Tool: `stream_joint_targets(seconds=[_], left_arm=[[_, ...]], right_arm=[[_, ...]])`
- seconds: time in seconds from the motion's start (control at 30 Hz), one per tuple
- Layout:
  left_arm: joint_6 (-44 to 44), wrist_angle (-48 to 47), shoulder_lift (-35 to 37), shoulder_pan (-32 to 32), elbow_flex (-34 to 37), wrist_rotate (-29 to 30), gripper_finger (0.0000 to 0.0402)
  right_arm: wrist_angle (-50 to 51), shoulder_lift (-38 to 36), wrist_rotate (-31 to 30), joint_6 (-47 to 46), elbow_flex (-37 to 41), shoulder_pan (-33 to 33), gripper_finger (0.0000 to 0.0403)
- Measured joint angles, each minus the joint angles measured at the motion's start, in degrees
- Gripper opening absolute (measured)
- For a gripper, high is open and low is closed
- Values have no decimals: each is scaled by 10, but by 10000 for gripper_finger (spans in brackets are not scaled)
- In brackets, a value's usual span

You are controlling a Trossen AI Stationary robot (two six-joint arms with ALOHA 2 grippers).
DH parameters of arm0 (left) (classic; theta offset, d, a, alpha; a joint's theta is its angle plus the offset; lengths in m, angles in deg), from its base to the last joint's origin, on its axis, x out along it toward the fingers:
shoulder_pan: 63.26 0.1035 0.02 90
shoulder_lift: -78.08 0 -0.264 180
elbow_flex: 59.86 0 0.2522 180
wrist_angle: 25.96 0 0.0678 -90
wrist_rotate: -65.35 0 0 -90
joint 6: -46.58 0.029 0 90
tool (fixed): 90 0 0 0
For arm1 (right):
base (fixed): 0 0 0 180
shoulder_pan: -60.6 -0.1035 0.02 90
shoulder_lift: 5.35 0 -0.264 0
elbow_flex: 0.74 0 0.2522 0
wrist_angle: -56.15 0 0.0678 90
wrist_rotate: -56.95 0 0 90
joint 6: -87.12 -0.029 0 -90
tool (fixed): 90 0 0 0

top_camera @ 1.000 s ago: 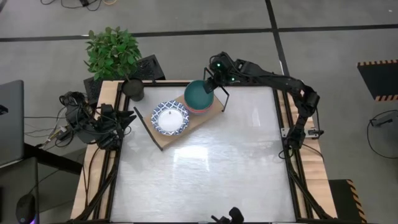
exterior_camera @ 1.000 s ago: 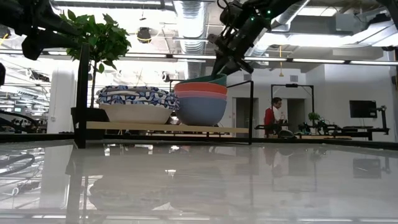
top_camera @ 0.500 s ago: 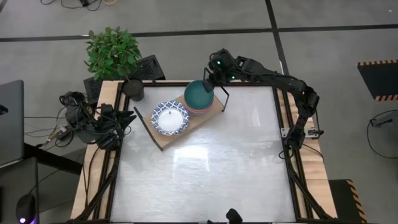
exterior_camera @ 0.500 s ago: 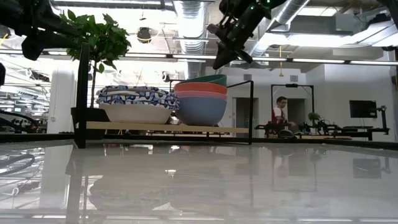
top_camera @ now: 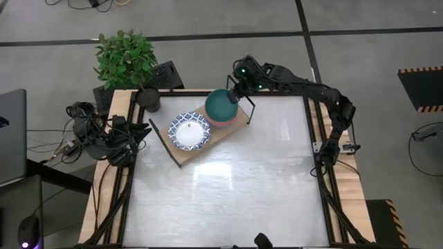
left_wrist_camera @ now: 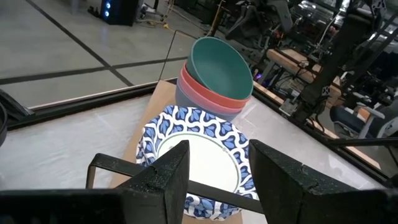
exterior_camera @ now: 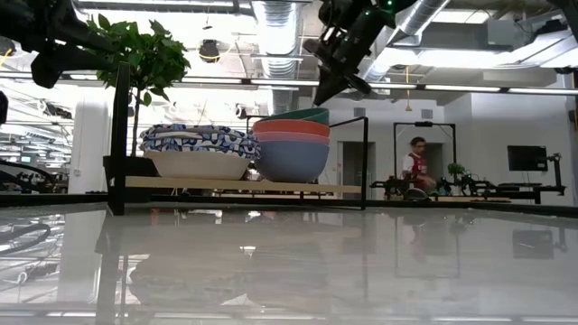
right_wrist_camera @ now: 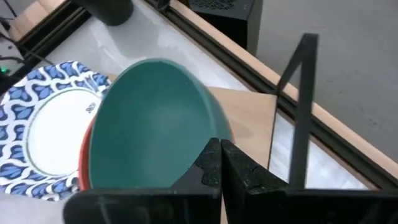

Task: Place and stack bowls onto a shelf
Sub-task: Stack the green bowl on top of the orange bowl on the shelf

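The right end effector (exterior_camera: 330,79) has lifted up off the teal bowl (top_camera: 221,104) and now hangs just above its far rim, with its two fingers pressed together and holding nothing. The teal bowl sits tilted on top of the pink-red bowl (exterior_camera: 291,129) and the blue bowl (exterior_camera: 292,158) at one end of the shelf (top_camera: 181,153), right beside the stack of blue patterned bowls (top_camera: 190,131). The left end effector (left_wrist_camera: 213,163) waits at the left edge of the counter (top_camera: 228,187), open a little and holding nothing.
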Motion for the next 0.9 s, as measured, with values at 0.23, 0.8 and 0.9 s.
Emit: stream_joint_targets(seconds=[0.23, 0.8, 0.9], left_arm=[[-8, 0, 0, 0, 0, -1, 151], [-10, -4, 0, 0, 0, -1, 151], [-10, -4, 0, 0, 0, -1, 151]], right_arm=[[-15, -1, -14, 6, 0, -13, 32], [-4, 29, -12, 17, 1, -11, 25], [-4, 19, -12, 21, 1, -13, 19]])
